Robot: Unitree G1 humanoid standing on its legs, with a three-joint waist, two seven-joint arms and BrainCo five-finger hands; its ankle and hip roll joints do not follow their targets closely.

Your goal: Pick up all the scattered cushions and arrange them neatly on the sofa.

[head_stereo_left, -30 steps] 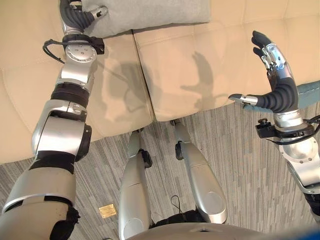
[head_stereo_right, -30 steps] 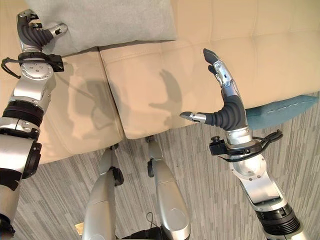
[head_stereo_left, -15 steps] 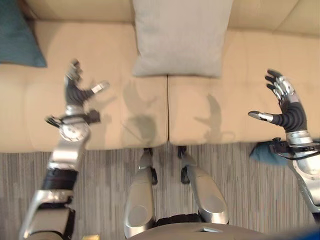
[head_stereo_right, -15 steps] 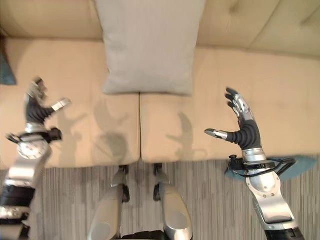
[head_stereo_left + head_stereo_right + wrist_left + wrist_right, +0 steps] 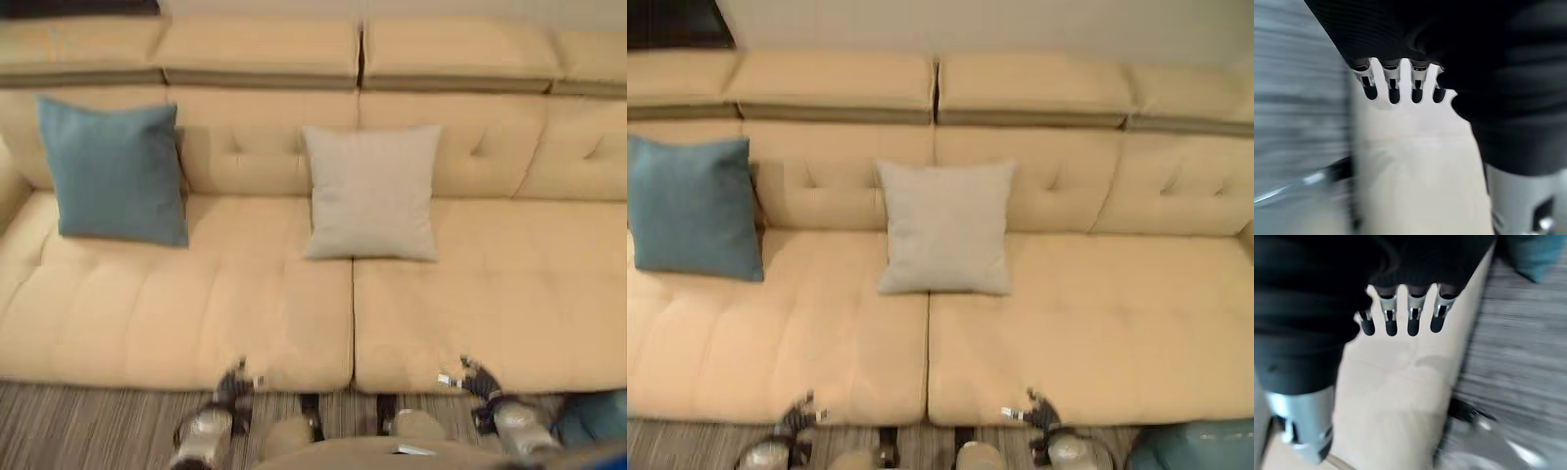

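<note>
Three cushions were counted: two blue [image 5: 113, 171] [image 5: 1195, 446] and one grey [image 5: 370, 192]. There was one sofa [image 5: 490, 294], and two hands [image 5: 235, 382] [image 5: 475, 377].

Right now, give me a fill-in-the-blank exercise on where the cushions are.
1. The square teal fabric cushion leans on the beige sofa's ____ end.
2. The square light grey fabric cushion stands upright against the sofa's ____.
3. Another teal cushion lies on the striped ____ near the right hand.
4. The left hand has open fingers and holds ____.

Missing words: left; backrest; floor; nothing
</note>
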